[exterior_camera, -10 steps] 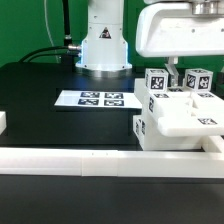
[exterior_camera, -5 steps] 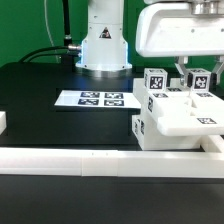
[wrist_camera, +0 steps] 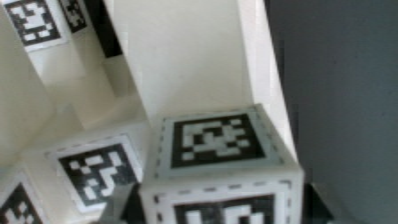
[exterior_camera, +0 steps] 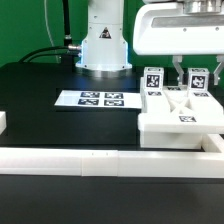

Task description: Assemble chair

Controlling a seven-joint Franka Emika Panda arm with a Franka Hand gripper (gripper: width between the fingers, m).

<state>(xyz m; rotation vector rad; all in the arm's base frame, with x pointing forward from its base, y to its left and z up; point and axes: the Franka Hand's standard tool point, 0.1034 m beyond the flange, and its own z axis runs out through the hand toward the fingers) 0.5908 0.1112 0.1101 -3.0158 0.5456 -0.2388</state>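
step: fingers (exterior_camera: 183,76) down among the upright posts (exterior_camera: 153,80) of the part-built chair (exterior_camera: 178,112), reads as a grab to shift or re-seat it against the rail

chair location: on the black worktop (exterior_camera: 45,100), at the exterior view's right, just behind the long white border rail (exterior_camera: 95,160) and up against the rail's corner piece (exterior_camera: 216,148)

chair pose: flat body low on the worktop, tagged posts standing up at the back, X-brace (exterior_camera: 184,100) on top

fingers state: clenched partway, one on each side of the chair's right-hand tagged post; looks like a grip on the chair, contact itself hidden by the wrist housing

wrist view: filled with a tagged block end (wrist_camera: 219,140) and white faces (wrist_camera: 187,50), too close to name the part

marker board (exterior_camera: 92,99): flat on the worktop, close by at the exterior view's left of the chair, not involved

do it well: keep the grip square and centred, move slowly, keep the body flat

watch: posts crowd the finger between them, a sideways drag could tip or twist the chair

risk: pushing hard into the rail corner could jam the part
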